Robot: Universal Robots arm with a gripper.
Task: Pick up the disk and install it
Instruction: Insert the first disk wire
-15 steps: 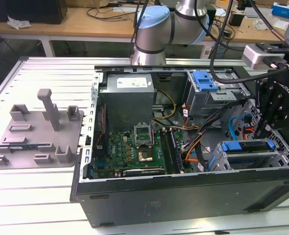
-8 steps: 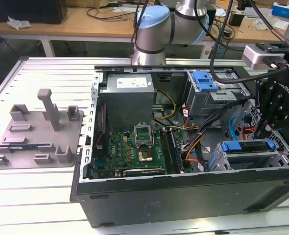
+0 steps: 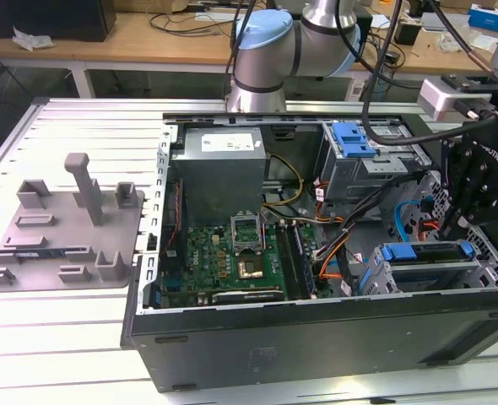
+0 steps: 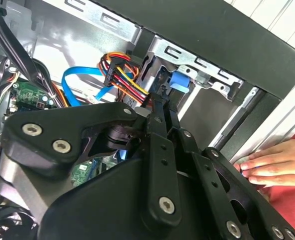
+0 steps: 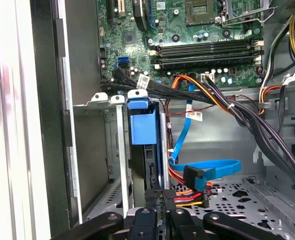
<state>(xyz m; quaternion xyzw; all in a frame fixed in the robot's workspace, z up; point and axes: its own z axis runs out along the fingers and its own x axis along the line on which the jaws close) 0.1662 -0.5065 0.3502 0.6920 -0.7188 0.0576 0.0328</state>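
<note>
Down inside the open computer case [image 3: 316,346], the pincer [image 4: 163,104], drawn together at the tips with barely a slit between them. Just beyond those tips and in line with them, the disk [image 5: 143,122]: standing on edge in a slot of the metal drive cage [image 5: 118,150], framed by its blue carrier. Not possible to tell whether pincer and carrier are touching or merely very near. Close beside the pincer, on the side away from the case wall, a flat blue data cable [image 5: 207,167] looping over the case floor, and a bundle of red, orange, yellow and black wires [image 5: 187,197] ending in a black plug. Farther on, past the disk and the cage, the green motherboard [image 5: 187,30] with its rows of memory slots. On the pincer's other side, just outside the case wall, a person's hand [image 4: 272,167], lying flat. Apart from the pincer, deeper in the case, a second bay [image 3: 353,139] with a blue plastic front. Well apart from the pincer, beyond the far end of the case on the slatted metal bench [image 3: 63,337], a grey moulded tray [image 3: 63,228] with upright posts.
</note>
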